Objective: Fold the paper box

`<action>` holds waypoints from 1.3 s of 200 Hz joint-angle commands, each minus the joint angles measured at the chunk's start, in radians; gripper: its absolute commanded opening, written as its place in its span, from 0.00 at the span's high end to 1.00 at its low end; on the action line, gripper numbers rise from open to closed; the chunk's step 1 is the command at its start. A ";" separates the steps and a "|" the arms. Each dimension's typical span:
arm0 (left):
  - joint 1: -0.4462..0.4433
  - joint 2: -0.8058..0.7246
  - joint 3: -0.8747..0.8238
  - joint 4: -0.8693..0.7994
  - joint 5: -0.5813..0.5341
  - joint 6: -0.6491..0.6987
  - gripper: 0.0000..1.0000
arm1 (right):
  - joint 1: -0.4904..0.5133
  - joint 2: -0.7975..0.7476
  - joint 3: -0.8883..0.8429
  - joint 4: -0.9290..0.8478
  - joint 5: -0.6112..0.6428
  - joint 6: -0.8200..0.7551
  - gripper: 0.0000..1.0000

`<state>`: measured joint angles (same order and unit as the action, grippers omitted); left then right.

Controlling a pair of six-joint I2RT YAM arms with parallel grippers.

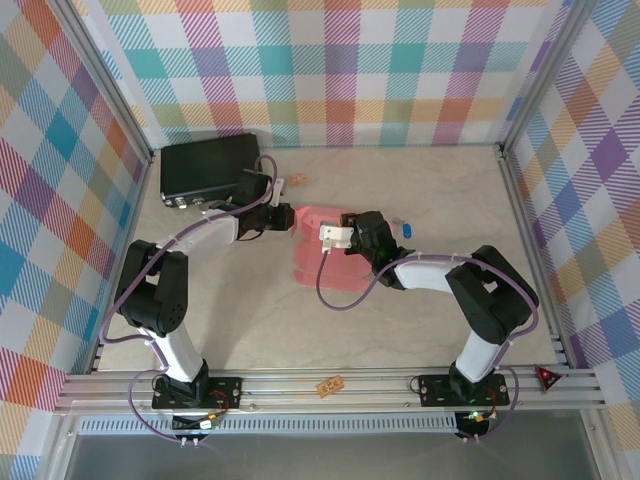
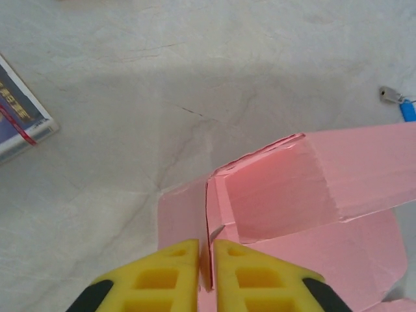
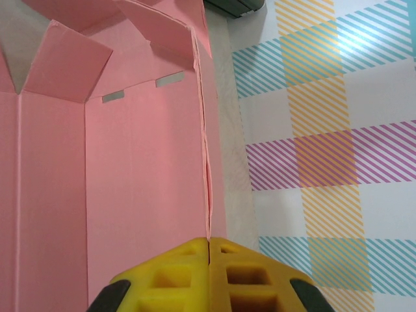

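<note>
The paper box [image 1: 322, 268] is a salmon-pink card sheet, partly raised into walls, lying mid-table. My left gripper [image 1: 287, 220] is at its far left corner. In the left wrist view the yellow fingers [image 2: 175, 273] of my left gripper [image 2: 207, 263] pinch an upright pink wall of the paper box [image 2: 312, 182] edge-on. My right gripper [image 1: 336, 238] reaches over the box from the right. In the right wrist view my right gripper [image 3: 208, 246] is shut on the doubled edge of a side wall, beside the paper box's [image 3: 143, 182] flat floor and folded end flaps.
A black hard case [image 1: 208, 167] lies at the back left, close behind the left arm; its corner [image 3: 234, 6] shows in the right wrist view. A small blue-tipped object [image 1: 405, 229] lies just right of the box. Checked walls enclose the table.
</note>
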<state>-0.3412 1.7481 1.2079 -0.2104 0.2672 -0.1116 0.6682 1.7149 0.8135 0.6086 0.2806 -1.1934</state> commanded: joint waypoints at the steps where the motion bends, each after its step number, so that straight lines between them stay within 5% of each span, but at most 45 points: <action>1: 0.011 -0.028 -0.003 -0.002 0.050 -0.008 0.88 | 0.007 0.018 0.030 -0.003 0.001 0.012 1.00; 124: -0.010 -0.016 -0.048 0.073 0.220 -0.103 0.85 | 0.010 0.014 0.027 -0.007 -0.010 0.023 1.00; 260: -0.012 0.008 -0.015 0.077 0.124 -0.148 0.80 | 0.010 0.047 0.060 -0.017 0.015 0.001 1.00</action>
<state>-0.3462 1.7458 1.1744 -0.1547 0.4019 -0.2356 0.6685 1.7443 0.8482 0.5900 0.2970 -1.1912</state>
